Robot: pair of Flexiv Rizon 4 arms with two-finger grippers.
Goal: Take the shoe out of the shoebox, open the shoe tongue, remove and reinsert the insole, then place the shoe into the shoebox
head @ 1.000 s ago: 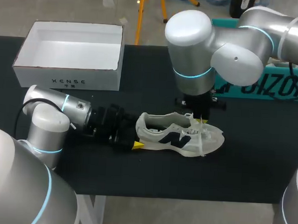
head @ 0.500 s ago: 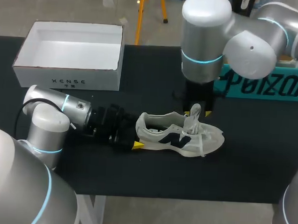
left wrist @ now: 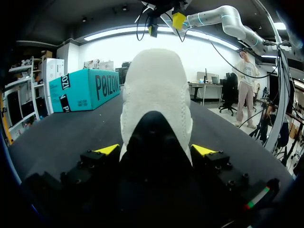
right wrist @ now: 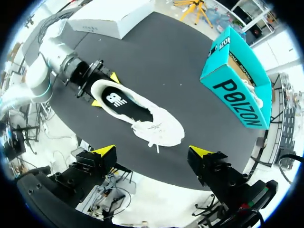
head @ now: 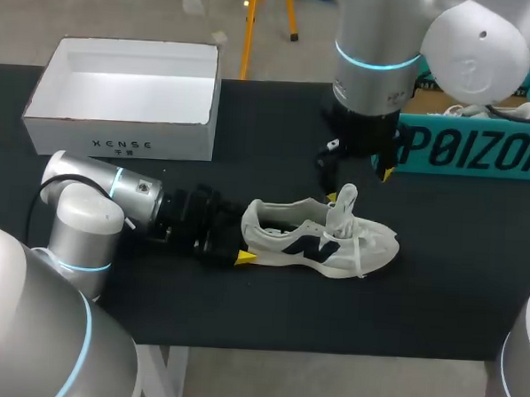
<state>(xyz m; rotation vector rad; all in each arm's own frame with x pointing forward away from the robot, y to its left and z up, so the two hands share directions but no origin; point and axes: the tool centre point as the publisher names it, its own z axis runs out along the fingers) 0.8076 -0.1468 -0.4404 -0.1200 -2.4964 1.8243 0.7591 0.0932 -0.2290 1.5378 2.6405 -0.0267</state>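
Observation:
A white sneaker (head: pixel 316 241) with a dark logo lies on the black table, toe toward my right side. Its tongue (head: pixel 343 207) stands pulled up, and the dark insole (right wrist: pixel 116 99) shows inside. My left gripper (head: pixel 243 242) is low on the table at the heel, shut on the shoe (left wrist: pixel 156 90), with a yellow tip pressed to each side. High above the shoe (right wrist: pixel 142 116), my right gripper (head: pixel 360 163) hangs open, nothing between its fingers (right wrist: pixel 105 152). The white shoebox (head: pixel 124 93) stands open and empty at the back left.
A teal cardboard box (head: pixel 472 147) sits at the back right, close behind my right arm. Bare black tabletop (head: pixel 438 288) lies in front of and to the right of the shoe.
My right gripper opened, let go of the tongue and rose up and back from the shoe. The tongue now stands upright. The left arm and the shoe stayed put.

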